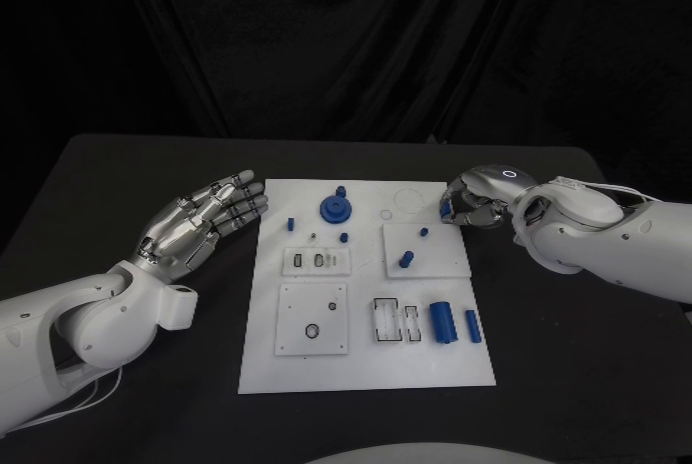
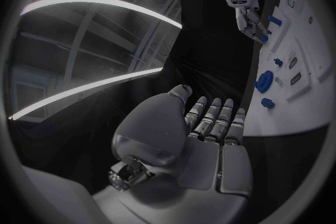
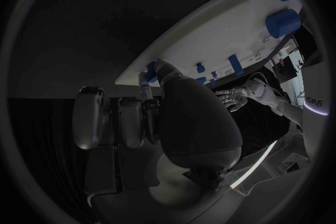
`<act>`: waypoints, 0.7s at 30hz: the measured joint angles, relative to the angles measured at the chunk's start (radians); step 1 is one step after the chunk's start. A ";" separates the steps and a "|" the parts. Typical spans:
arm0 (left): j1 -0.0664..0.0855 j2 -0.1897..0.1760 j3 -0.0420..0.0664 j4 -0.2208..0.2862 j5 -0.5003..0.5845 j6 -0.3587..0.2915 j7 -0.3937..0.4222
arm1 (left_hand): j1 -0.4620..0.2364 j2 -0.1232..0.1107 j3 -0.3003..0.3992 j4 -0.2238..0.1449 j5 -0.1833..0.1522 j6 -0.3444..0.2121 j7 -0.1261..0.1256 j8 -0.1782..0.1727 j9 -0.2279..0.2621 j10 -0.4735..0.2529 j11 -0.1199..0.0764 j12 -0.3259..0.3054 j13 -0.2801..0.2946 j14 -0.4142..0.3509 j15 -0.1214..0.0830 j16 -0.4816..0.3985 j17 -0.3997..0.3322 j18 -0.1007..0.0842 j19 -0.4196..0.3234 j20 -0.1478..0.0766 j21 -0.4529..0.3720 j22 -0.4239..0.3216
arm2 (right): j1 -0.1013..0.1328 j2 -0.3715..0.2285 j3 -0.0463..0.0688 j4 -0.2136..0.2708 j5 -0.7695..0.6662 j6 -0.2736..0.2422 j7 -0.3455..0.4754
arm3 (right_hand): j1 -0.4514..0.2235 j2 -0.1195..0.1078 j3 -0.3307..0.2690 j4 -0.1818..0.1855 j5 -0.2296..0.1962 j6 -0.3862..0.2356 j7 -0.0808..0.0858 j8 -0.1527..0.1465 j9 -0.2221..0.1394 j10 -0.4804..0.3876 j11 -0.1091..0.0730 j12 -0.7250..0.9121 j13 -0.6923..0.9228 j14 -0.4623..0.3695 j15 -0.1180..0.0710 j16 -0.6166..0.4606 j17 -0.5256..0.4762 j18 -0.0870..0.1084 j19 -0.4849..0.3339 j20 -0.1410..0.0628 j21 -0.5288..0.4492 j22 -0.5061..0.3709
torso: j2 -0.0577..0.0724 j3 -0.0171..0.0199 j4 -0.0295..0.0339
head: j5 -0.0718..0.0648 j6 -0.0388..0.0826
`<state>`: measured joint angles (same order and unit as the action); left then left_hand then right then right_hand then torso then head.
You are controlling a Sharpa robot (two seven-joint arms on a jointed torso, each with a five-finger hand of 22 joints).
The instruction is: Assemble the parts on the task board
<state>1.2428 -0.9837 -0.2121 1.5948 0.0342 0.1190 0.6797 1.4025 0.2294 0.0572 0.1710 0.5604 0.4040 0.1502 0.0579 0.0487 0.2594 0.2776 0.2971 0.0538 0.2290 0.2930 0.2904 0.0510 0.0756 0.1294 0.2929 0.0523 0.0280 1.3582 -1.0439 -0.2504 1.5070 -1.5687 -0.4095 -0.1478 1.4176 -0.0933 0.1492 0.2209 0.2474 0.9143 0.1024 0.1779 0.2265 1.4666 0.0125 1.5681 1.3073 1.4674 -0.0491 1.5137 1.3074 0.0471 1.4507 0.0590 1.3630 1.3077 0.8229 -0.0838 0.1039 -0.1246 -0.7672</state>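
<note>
The white task board (image 1: 368, 369) lies in the middle of the black table. My right hand (image 1: 476, 197) hangs over the board's far right edge with its fingers curled in. It pinches a small blue part (image 3: 149, 74) between thumb and fingertip, just above the board's edge (image 3: 210, 28). My left hand (image 1: 202, 222) hovers off the board's left side, flat, with fingers spread and nothing in it. On the board stand a blue gear (image 1: 336, 206), a short blue cylinder (image 1: 407, 256) and a small blue peg (image 1: 426, 230).
Two larger blue cylinders (image 1: 441, 322) (image 1: 470, 324) lie at the board's near right beside a black-rimmed slot (image 1: 387, 320). A black ring (image 1: 313, 331) rests on the near left plate. Small blue pegs (image 1: 290, 223) stand near the gear.
</note>
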 measured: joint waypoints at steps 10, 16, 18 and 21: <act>-0.001 0.001 0.000 -0.003 0.000 0.004 0.000 | 0.000 0.000 0.003 -0.003 0.000 0.000 0.000 0.000 0.000 0.000 0.000 0.000 0.000 0.000 0.000 0.000 0.000 0.000 0.000 0.000 0.000 0.000 | -0.001 0.001 0.001 0.000 0.000 -0.006 0.003 | 0.011 0.011 -0.003 -0.009 0.050 0.038 -0.015 0.100 0.072 0.000 -0.007 0.000 0.000 0.000 -0.007 -0.003 0.000 0.000 -0.003 -0.003 -0.004 0.000 | 0.000 0.0004 -0.0007 | 0.002 -0.004; -0.002 0.001 0.000 -0.003 0.000 0.007 0.000 | 0.000 0.000 0.003 -0.003 0.000 0.000 0.000 0.000 0.000 0.000 0.000 0.000 0.000 0.000 0.000 0.000 0.000 0.000 0.000 0.000 0.000 0.000 | -0.001 -0.007 0.001 0.019 0.002 -0.025 0.007 | 0.017 0.014 0.004 -0.019 0.125 0.030 -0.022 0.148 0.115 0.000 -0.007 0.000 0.000 0.000 -0.007 -0.003 0.000 0.000 0.000 -0.007 -0.004 0.000 | 0.000 0.0000 -0.0002 | 0.006 -0.006; -0.002 0.000 0.000 -0.003 0.000 0.007 0.000 | 0.000 0.000 0.003 -0.003 0.000 0.000 0.000 0.000 0.000 0.000 0.000 0.000 0.000 0.000 0.000 0.000 0.000 0.000 0.000 0.000 0.000 0.000 | -0.001 -0.015 0.001 0.038 0.004 -0.038 0.010 | 0.020 0.015 0.006 -0.022 0.143 0.030 -0.021 0.156 0.121 0.000 -0.007 0.000 0.001 0.000 -0.007 -0.003 0.000 0.000 0.000 -0.007 -0.004 0.000 | 0.000 -0.0002 -0.0002 | 0.008 -0.004; -0.002 -0.001 0.000 -0.003 0.000 0.007 0.000 | 0.000 0.000 0.003 -0.003 0.000 0.000 0.000 0.000 0.000 0.000 0.000 0.004 0.000 0.000 0.000 0.000 0.000 0.000 0.000 0.000 0.000 0.000 | -0.001 -0.024 0.002 0.066 0.007 -0.053 0.013 | 0.024 0.016 0.009 -0.026 0.156 0.027 -0.021 0.167 0.122 0.000 -0.007 0.000 0.001 0.000 -0.007 -0.003 0.000 0.000 0.000 -0.007 -0.004 0.000 | 0.000 -0.0004 -0.0003 | 0.011 0.000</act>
<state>1.2403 -0.9849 -0.2121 1.5919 0.0344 0.1263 0.6797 1.4025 0.2294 0.0600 0.1683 0.5604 0.4039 0.1502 0.0579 0.0487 0.2594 0.2776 0.3008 0.0538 0.2290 0.2930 0.2903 0.0509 0.0760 0.1294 0.2929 0.0523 0.0280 1.3573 -1.0677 -0.2480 1.5732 -1.5622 -0.4629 -0.1348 1.4416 -0.0775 0.1583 0.1947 0.4029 0.9410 0.0812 0.3446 0.3480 1.4667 0.0051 1.5680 1.3080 1.4674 -0.0562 1.5107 1.3074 0.0470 1.4510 0.0519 1.3590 1.3075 0.8229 -0.0842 0.1036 -0.1133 -0.7675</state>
